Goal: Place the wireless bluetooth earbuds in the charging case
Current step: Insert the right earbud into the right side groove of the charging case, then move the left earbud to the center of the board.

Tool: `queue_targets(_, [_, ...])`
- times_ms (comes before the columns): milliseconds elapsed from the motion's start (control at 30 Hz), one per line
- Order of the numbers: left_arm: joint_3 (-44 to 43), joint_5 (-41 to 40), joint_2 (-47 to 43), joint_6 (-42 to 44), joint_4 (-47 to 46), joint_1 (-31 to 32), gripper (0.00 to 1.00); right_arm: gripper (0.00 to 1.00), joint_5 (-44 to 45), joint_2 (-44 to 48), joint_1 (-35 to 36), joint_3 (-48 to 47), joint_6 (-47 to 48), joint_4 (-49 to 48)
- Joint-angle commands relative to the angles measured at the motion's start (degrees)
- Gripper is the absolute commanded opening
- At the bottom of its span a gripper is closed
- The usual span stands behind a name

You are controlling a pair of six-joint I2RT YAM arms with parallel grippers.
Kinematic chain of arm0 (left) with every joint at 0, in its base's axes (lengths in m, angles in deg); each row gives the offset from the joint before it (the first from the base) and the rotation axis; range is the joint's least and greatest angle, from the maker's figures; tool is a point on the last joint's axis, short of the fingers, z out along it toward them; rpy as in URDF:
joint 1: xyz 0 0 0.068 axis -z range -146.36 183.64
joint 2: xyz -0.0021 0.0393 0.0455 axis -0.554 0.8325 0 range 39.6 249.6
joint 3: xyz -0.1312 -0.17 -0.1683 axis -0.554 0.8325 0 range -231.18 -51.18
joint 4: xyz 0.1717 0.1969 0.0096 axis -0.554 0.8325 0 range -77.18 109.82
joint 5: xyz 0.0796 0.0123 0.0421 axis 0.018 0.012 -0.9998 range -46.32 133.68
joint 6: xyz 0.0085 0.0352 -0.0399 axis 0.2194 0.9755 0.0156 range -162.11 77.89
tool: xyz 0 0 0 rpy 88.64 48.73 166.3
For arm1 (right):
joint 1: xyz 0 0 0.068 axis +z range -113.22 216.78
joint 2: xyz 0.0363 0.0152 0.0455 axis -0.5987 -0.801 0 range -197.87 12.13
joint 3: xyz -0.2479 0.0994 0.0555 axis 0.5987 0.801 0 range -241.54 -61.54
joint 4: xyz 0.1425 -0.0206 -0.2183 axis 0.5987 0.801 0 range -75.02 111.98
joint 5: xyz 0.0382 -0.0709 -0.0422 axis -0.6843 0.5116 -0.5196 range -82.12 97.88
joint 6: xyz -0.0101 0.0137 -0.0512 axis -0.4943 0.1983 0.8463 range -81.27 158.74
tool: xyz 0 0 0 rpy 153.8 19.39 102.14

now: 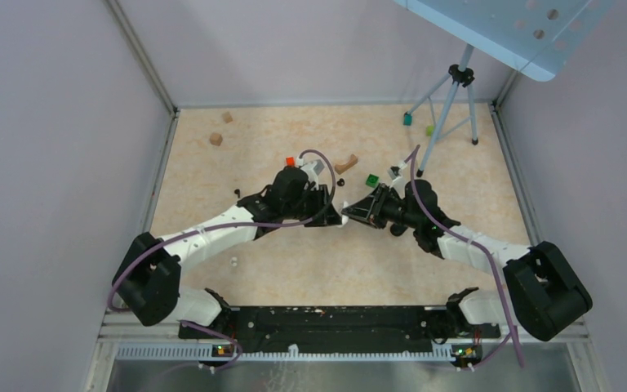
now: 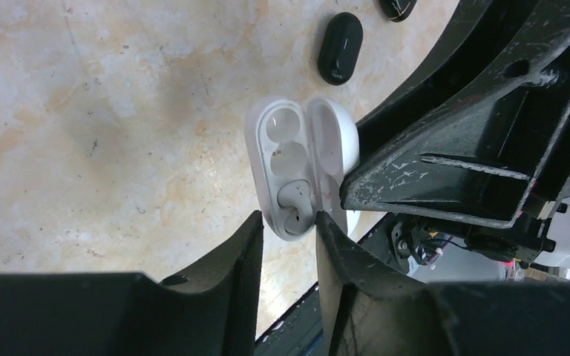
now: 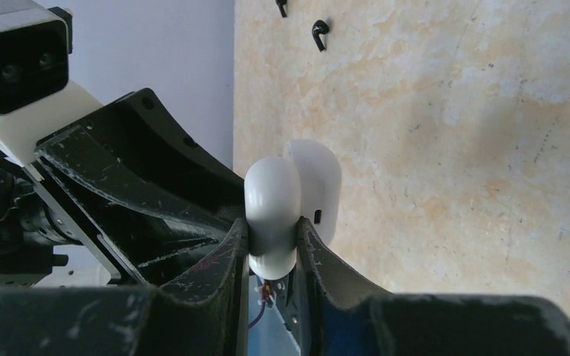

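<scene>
**A:** Top external?
**B:** Everything happens mid-counter [image 1: 359, 269].
**A:** Left wrist?
**B:** Left gripper [image 2: 289, 222] has its jaws narrowly parted beside the earbud [image 2: 294, 204], which sits in the open charging case's [image 2: 286, 152] nearest socket. Withdraw straight.
**A:** Right wrist?
**B:** Right gripper [image 3: 273, 230] jaws clamp the case lid. Don't slacken.

I work in a robotics lab test cell. Plain lilac-grey partition walls [image 1: 49, 122] on aluminium corner posts [image 1: 143, 57] box in my beige marbled tabletop [image 1: 294, 261]. A grey metal tripod [image 1: 451, 102] stands at upper right, beside a pale blue perforated panel [image 1: 506, 28]. Small brown wooden test cubes [image 1: 215, 139] lie at upper left, and a black mounting rail [image 1: 335, 318] crosses the bottom.
</scene>
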Motion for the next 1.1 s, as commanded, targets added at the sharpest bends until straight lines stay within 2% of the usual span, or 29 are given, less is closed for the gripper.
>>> queue_targets(0, [-1.49,-0.85,-1.32,1.37,0.63,0.15,0.38,0.0,-0.84,0.43,0.02,-0.89,0.05,-4.14])
queue_targets(233, [-1.42,-1.76,-3.78,1.95,2.27,0.15,0.41,0.0,-0.58,0.36,0.01,-0.74,0.43,-3.54])
queue_targets(433, [-1.29,-1.58,-8.24,2.97,3.7,0.06,0.52,0.0,-0.49,0.24,0.06,-0.53,0.42,-3.44])
queue_targets(533, [-1.24,-1.83,-10.29,3.16,4.98,0.06,0.53,0.0,-0.57,0.09,0.02,-0.64,0.49,-3.44])
queue_targets(700, [-0.78,-8.17,-13.57,2.72,9.23,-1.28,0.53,0.0,-0.75,0.04,0.0,-0.92,0.82,-3.04])
queue_targets(800, [-0.01,-10.03,-15.52,2.64,13.37,-5.16,0.53,0.0,-0.75,0.33,0.02,-1.04,1.07,-2.55])
queue_targets(967, [3.62,-11.88,-21.18,2.64,22.94,-16.15,0.52,0.0,-0.62,0.77,0.08,-1.13,1.73,-1.29])
queue_targets(1067, [4.12,-22.41,-23.08,-0.39,33.69,-20.47,0.52,0.0,-0.93,0.22,0.06,-1.37,1.79,-1.46])
